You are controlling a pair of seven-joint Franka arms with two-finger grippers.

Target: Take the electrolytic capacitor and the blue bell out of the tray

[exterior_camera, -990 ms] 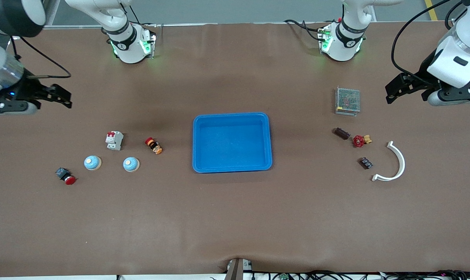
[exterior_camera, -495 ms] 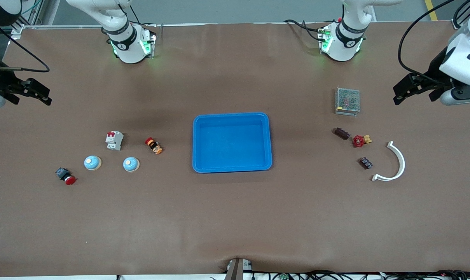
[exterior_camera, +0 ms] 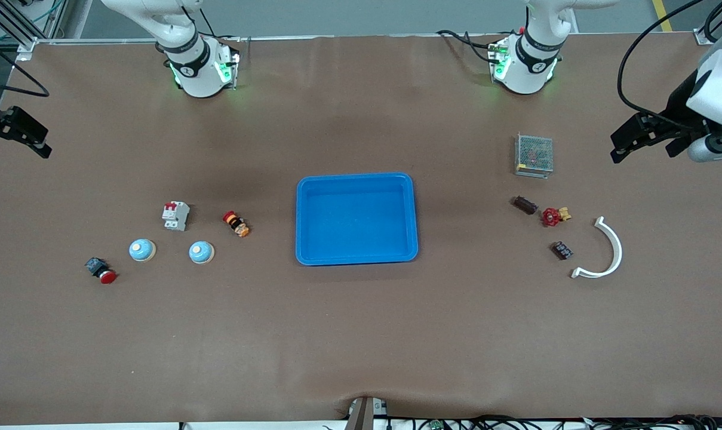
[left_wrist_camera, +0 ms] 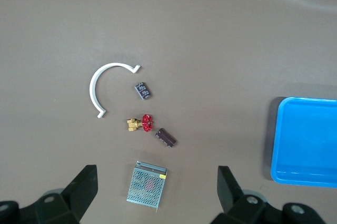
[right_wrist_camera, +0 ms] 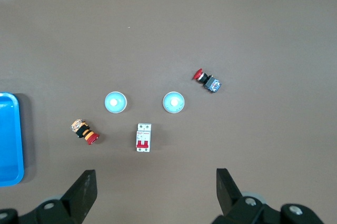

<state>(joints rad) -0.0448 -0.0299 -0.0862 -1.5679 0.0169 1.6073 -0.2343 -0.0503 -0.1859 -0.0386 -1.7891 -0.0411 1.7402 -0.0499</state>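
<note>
A dark brown cylindrical capacitor (exterior_camera: 525, 205) lies toward the left arm's end of the table; it also shows in the left wrist view (left_wrist_camera: 166, 137). Two light blue dome bells (exterior_camera: 141, 249) (exterior_camera: 201, 252) sit toward the right arm's end, and they show in the right wrist view (right_wrist_camera: 174, 102) (right_wrist_camera: 115, 102). An empty blue tray (exterior_camera: 301, 218) sits at the middle. My left gripper (exterior_camera: 632, 143) (left_wrist_camera: 158, 170) is open and empty, high over the left arm's end. My right gripper (exterior_camera: 26, 134) (right_wrist_camera: 155, 173) is open and empty, high over the right arm's end.
Near the capacitor lie a metal mesh box (exterior_camera: 534, 154), a red valve (exterior_camera: 552, 216), a small dark component (exterior_camera: 562, 249) and a white curved piece (exterior_camera: 608, 251). Near the bells lie a white circuit breaker (exterior_camera: 175, 215), an orange-and-red button (exterior_camera: 236, 224) and a red push button (exterior_camera: 101, 270).
Both grippers have drawn outward toward their ends of the table, the right one nearly out of the front view. Nothing on the table has moved.
</note>
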